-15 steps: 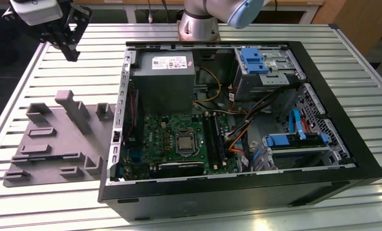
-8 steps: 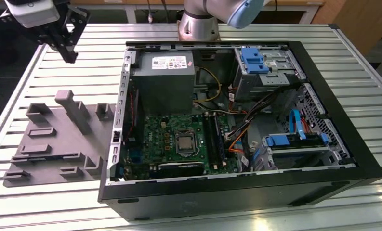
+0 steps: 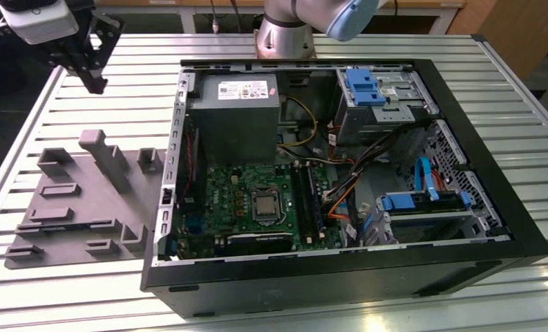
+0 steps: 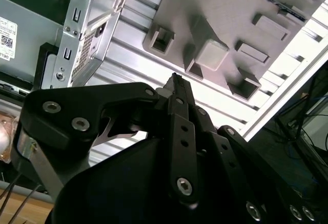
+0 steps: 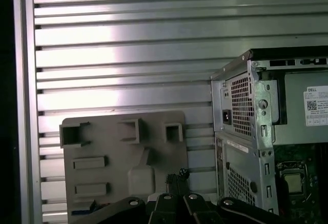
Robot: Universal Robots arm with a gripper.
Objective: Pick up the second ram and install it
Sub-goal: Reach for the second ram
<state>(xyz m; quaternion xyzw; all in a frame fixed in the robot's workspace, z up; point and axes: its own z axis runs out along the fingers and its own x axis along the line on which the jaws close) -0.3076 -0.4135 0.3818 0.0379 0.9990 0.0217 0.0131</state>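
Plainly, on the broad slatted bench [image 3: 71,297] the biggest hazard was the computer case [image 3: 347,277]. Its open shell stood just beside the grey holder [image 3: 80,200], and by my judgement a low swing from the holder toward the motherboard [image 3: 246,200] could have struck the case's left wall, a thin perforated steel edge in both wrist views. Inside, loose orange and blue cables [image 3: 343,197] lay just right of the long black slots [image 3: 306,200], so a stick carried in crooked might have snagged them or met a slot askew.

The pincer [image 3: 97,86] hung over the bench at the far left of the exterior view, beyond the holder's far end, its fingers pressed together with nothing between them. Brought down that narrow, it would have shoved a stick instead of straddling it. The second ram [image 5: 84,211] seemed to be the dark blue sliver in a pocket at the holder's near end in the first wrist view, though too little showed to be sure. A thin flat board in a shallow pocket would likely tip if pinched off-centre.

As for stuff and shape:
- The bench was ribbed aluminium, bright and hard.
- The case was boxy, matt black outside and bare grey steel within.
- The power supply [image 3: 237,117] was a plain grey box with a paper label.
- The holder was matt grey plastic, a flat plate with raised square pockets and one tall post [image 3: 108,159].
- The motherboard was green and flat, crowded around a square silver socket [image 3: 266,204].
- The pincer was black links joined by bright screws
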